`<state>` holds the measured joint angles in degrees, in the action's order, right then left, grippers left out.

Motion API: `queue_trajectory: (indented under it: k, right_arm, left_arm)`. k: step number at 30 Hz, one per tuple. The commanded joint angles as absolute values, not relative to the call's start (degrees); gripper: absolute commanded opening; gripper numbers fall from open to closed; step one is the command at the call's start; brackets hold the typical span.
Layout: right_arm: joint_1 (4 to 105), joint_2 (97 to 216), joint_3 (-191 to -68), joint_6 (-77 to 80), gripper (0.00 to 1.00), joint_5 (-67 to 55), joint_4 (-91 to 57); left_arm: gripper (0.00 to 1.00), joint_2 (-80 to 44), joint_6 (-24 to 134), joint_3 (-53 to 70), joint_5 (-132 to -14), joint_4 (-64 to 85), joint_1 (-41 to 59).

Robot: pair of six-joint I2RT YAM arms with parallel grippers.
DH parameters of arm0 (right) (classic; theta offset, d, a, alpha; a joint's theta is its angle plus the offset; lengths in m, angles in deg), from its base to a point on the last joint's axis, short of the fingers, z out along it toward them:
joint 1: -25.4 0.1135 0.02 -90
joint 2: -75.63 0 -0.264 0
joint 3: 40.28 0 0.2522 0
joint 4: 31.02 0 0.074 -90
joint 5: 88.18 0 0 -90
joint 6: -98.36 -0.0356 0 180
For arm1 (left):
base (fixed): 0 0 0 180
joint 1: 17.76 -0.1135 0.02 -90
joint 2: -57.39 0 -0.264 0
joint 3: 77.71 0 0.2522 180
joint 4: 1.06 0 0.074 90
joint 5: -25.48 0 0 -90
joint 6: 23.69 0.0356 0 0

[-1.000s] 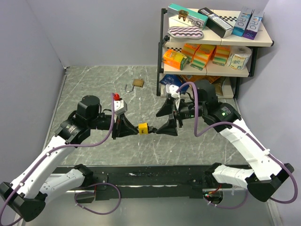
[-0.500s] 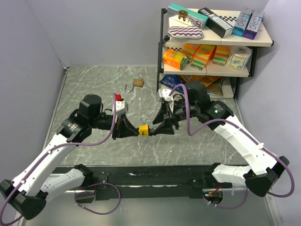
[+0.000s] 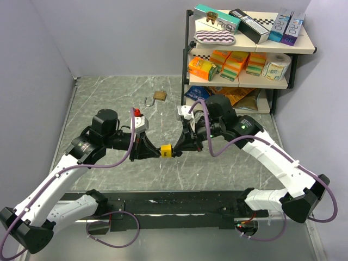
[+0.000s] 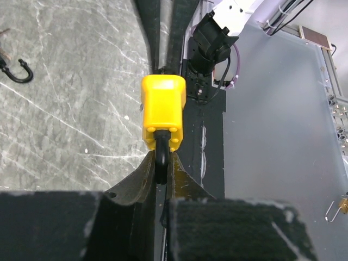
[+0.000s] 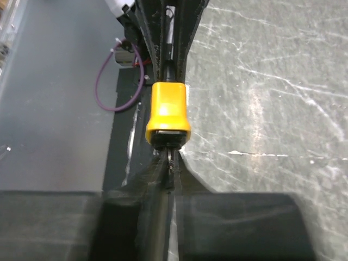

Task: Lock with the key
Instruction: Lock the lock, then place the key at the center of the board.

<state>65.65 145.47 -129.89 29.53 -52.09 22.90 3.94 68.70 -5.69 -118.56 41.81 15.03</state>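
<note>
A yellow padlock (image 3: 166,149) hangs in mid-air between my two arms, above the marble table. My left gripper (image 3: 155,151) is shut on its black shackle (image 4: 162,162), the yellow body (image 4: 163,111) sticking out past the fingertips. From the opposite side my right gripper (image 3: 178,150) is shut on the key (image 5: 172,156), which sits in the dark underside of the padlock (image 5: 169,111). Only a thin sliver of the key shows between the right fingers (image 5: 185,168).
A small brass padlock (image 3: 159,95) with an open shackle lies on the table further back. A shelf unit (image 3: 295,49) loaded with boxes and a paper roll stands at the back right. Grey walls close in the left and rear.
My right gripper has moved left up to the padlock and gone from wide open to shut on the key. The left gripper and padlock have stayed put.
</note>
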Motion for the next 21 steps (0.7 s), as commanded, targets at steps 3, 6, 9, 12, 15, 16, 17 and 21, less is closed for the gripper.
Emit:
queue_trajectory:
  k: [3,6,9,12,15,16,17,21]
  right_arm:
    - [64.96,144.1,-131.12,32.52,0.0,-50.21,25.01]
    - [63.02,142.96,-130.68,34.01,0.0,-50.91,26.24]
    - [59.33,141.64,-130.42,36.64,0.0,-52.22,28.87]
    - [55.64,140.76,-130.76,39.72,0.0,-53.1,32.39]
    - [52.3,140.06,-131.91,42.98,0.0,-53.29,37.22]
    - [51.42,139.36,-131.82,43.42,0.0,-52.76,37.93]
    - [49.41,139.0,-131.56,43.95,0.0,-52.49,39.15]
    - [40.71,137.51,-127.88,48.24,0.0,-49.42,41.71]
  left_arm:
    - [0.01,5.63,70.7,-3.39,-120.69,39.42,14.93]
    - [0.01,5.8,72.54,-3.39,-120.42,40.83,14.93]
    - [0.01,5.54,74.56,-3.3,-120.16,41.97,14.93]
    - [0.01,5.01,75.8,-3.3,-119.81,42.67,14.93]
    - [0.01,4.31,75.54,-3.21,-119.9,42.33,14.93]
    - [0.01,4.13,75.36,-3.39,-119.89,41.98,14.93]
    - [0.01,4.13,75.28,-3.48,-119.46,41.8,14.93]
    - [0.01,3.7,75.19,-3.83,-117.7,41.18,14.93]
